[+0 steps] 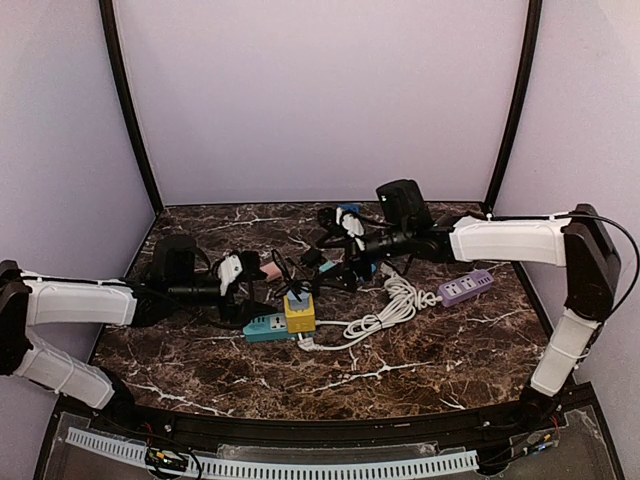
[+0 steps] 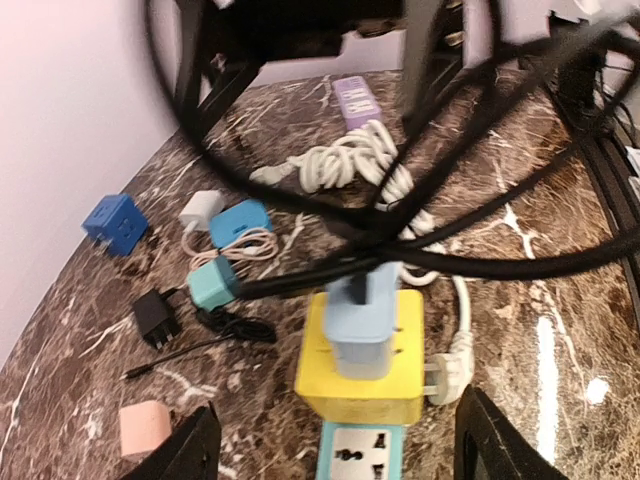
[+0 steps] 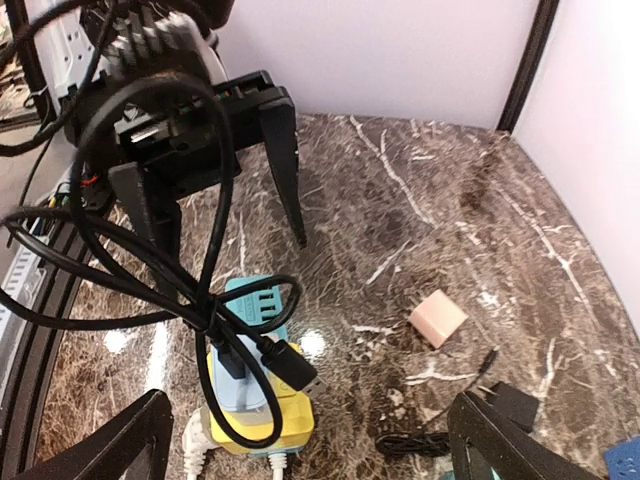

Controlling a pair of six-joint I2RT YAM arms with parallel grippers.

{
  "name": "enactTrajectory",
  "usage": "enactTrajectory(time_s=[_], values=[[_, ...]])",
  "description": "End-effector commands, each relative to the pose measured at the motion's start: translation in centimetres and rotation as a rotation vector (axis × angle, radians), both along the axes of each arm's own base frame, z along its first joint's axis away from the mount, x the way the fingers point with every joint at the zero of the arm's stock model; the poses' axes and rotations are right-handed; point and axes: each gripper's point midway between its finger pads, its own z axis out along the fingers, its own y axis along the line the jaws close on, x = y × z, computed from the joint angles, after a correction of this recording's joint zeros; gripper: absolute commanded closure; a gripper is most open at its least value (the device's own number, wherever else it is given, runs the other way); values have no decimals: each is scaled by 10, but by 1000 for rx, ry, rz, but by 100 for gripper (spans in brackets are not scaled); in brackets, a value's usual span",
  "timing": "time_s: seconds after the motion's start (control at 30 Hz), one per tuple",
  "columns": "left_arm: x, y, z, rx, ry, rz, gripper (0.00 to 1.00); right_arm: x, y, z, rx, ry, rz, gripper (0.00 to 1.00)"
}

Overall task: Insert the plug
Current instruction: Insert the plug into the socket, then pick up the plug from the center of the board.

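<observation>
- In the top view, the teal power strip (image 1: 265, 327) is seen near the middle of the worktop, a little toward its near edge. The yellow adapter (image 1: 300, 318) is seated on the strip's right end, and the pale blue plug (image 1: 296, 298) stands upright in the adapter.
- The left gripper (image 1: 243, 290) is held just left of the adapter, and the right gripper (image 1: 338, 266) just behind and to the right of it. A white coiled cable (image 1: 385, 310) is laid toward the right edge.
- In the left wrist view, the fingers (image 2: 190, 450) are spread wide with nothing clasped. The plug is shown pressed down into the adapter (no gap can be made out, though the pins are hidden). Loops of black cable (image 2: 390, 240) are draped over it.
- In the right wrist view, the fingers (image 3: 100, 445) are likewise parted and empty. A black USB lead (image 3: 292, 367) is hung beside the plug.
- The insertion is judged done, so letting go and clearing away is taken as the step in hand. Each arm is best drawn back and upward slowly, so that no cable loop is snagged and the plug is not tugged loose.
</observation>
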Motion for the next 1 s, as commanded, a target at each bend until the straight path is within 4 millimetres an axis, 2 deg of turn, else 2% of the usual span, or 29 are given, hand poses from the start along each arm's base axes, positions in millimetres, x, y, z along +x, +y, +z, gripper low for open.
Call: enactTrajectory(time_s=[0.0,0.03,0.07,0.1,0.13,0.17,0.2,0.23,0.27,0.3,0.33,0.37,0.4,0.47,0.5,0.53,0.57,0.6,0.63,0.67,0.7,0.73,0.8,0.83,0.87,0.97], values=[[34,33,17,28,141,180,31,22,-28,44,117,20,-152,5],[39,40,11,43,204,226,31,29,-35,49,141,37,-196,4],[53,47,23,29,207,272,31,37,-42,54,158,57,-243,4],[60,55,13,49,264,327,30,47,-52,56,166,81,-296,3],[74,61,22,41,261,370,30,58,-60,56,168,100,-350,3],[81,68,10,73,300,417,29,69,-68,54,159,114,-416,3],[91,70,14,80,297,442,29,77,-74,53,152,123,-464,3],[95,75,-3,132,329,465,28,84,-80,49,140,127,-510,3],[102,73,0,146,327,464,26,89,-85,46,129,132,-541,3],[99,75,-28,233,384,444,25,91,-87,43,119,136,-557,3],[107,73,-26,259,372,439,25,91,-89,41,111,140,-561,3],[106,79,-54,341,441,447,24,89,-88,38,104,149,-555,4],[111,79,-55,385,428,427,24,87,-88,36,97,160,-547,4],[127,77,-75,446,421,402,24,83,-89,32,87,176,-539,4],[139,73,-70,439,392,403,23,82,-90,30,81,180,-545,4],[146,71,-79,454,391,393,23,82,-92,27,73,183,-554,4],[157,66,-73,441,370,392,23,82,-94,25,64,185,-562,4],[159,63,-85,455,399,373,23,82,-95,22,57,187,-570,4],[168,58,-80,443,390,365,23,81,-96,21,50,187,-571,4],[165,54,-93,457,429,336,23,82,-97,19,40,187,-575,4],[171,50,-90,449,424,328,23,82,-97,17,33,187,-575,4],[170,49,-101,458,448,313,25,83,-97,15,23,185,-578,4],[171,47,-111,474,461,305,26,85,-97,12,7,181,-580,3],[175,45,-108,471,458,300,27,87,-96,12,2,178,-580,3],[174,46,-113,483,475,296,28,88,-96,12,-1,172,-579,4],[177,44,-113,489,480,289,38,94,-91,11,-4,162,-570,3]])
